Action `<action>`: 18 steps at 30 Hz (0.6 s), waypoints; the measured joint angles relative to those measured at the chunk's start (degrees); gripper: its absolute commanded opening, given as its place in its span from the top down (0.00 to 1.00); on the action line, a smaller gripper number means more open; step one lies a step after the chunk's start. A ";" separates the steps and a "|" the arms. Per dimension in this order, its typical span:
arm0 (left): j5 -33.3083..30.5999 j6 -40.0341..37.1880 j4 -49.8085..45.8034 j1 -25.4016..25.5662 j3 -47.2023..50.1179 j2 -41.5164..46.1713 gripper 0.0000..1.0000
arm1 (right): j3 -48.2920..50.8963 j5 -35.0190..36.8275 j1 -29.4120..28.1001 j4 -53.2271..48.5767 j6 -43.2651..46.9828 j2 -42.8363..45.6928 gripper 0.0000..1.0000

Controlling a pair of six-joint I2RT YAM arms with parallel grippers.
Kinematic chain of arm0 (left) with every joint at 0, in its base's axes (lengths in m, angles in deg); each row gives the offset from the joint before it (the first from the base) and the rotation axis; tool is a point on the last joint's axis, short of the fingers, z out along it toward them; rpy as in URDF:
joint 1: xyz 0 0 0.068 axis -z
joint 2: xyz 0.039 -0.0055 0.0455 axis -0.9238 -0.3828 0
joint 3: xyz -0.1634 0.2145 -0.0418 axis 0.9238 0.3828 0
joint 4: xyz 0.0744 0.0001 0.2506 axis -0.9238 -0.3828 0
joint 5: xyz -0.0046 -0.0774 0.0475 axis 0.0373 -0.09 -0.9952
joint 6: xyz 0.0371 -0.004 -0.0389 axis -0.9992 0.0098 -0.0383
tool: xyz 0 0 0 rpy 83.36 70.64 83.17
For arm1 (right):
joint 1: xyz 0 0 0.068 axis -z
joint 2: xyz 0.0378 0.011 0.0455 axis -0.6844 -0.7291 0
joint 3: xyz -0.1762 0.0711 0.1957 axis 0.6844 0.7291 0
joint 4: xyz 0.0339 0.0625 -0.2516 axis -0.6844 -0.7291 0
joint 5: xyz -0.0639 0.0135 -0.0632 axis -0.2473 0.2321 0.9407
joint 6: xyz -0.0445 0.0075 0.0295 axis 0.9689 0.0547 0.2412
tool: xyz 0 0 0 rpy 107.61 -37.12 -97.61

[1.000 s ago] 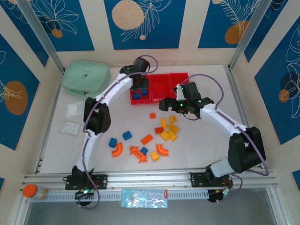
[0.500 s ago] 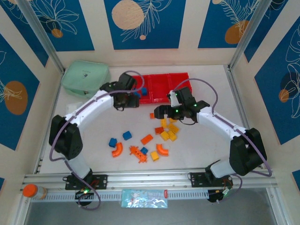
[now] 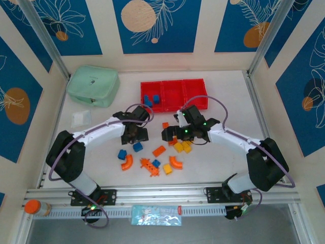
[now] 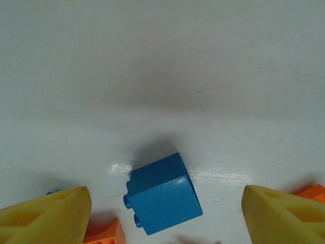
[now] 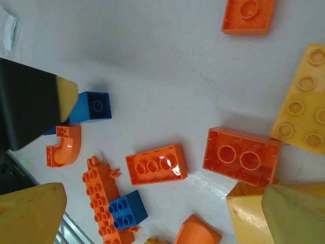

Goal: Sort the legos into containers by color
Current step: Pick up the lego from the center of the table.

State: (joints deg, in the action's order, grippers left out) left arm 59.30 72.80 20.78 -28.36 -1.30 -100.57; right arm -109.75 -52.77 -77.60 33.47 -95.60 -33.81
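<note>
Moving back from the red tray (image 3: pixel 195 92), where two blue bricks (image 3: pixel 156 97) now lie in its left bin, the left gripper (image 3: pixel 135 134) hangs wide open over another blue brick (image 4: pixel 162 194) in front of the tray. The right gripper (image 3: pixel 171 135), wide too, probably hovers above orange bricks (image 5: pixel 156 163).

Loose legos (image 3: pixel 159 151) on table (image 3: pixel 228 96) before the containers (image 3: pixel 172 95), pouch (image 3: pixel 94 86) far left

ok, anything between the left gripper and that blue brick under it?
Nothing visible. In the left wrist view the blue brick lies on bare table between the open fingers of the left gripper. An orange brick sits near one finger, beside the blue one, not over it.
</note>
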 measured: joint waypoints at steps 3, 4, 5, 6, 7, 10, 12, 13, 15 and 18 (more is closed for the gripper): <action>0.04 2.23 1.22 0.66 2.12 0.00 0.20 | 0.00 0.37 -0.09 0.22 0.02 -0.04 0.01; 0.09 2.75 1.66 0.74 2.80 0.00 0.20 | 0.00 0.39 -0.09 0.28 0.02 -0.04 0.01; 0.37 3.32 2.27 0.79 3.52 0.00 0.21 | 0.00 0.39 -0.07 0.35 0.02 -0.04 0.01; 0.70 3.85 2.86 0.81 4.13 0.00 0.22 | 0.00 0.42 -0.07 0.37 0.04 -0.04 0.01; 1.05 4.24 3.41 0.87 4.61 0.00 0.22 | 0.00 0.48 -0.07 0.37 0.02 -0.04 0.01; 1.70 5.18 4.46 1.44 5.03 -0.50 0.24 | 0.00 0.59 -0.07 0.39 0.04 -0.33 0.01; 2.21 5.53 5.57 1.86 5.03 -1.44 0.28 | 0.00 0.59 -0.07 0.42 0.04 -0.70 0.01; 2.47 5.60 5.97 1.95 5.05 -1.88 0.29 | 0.00 0.59 -0.07 0.39 0.04 -0.81 0.01; 2.89 5.79 6.80 2.01 5.20 -2.71 0.31 | 0.00 0.59 -0.07 0.39 0.04 -1.05 0.01; 3.02 5.84 7.43 2.03 5.29 -3.26 0.36 | 0.00 0.59 -0.02 0.42 0.04 -1.07 0.01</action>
State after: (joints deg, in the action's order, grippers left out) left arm 62.31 78.64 28.21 -26.32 3.99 -103.83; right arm -109.75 -52.18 -77.63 33.89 -95.55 -34.89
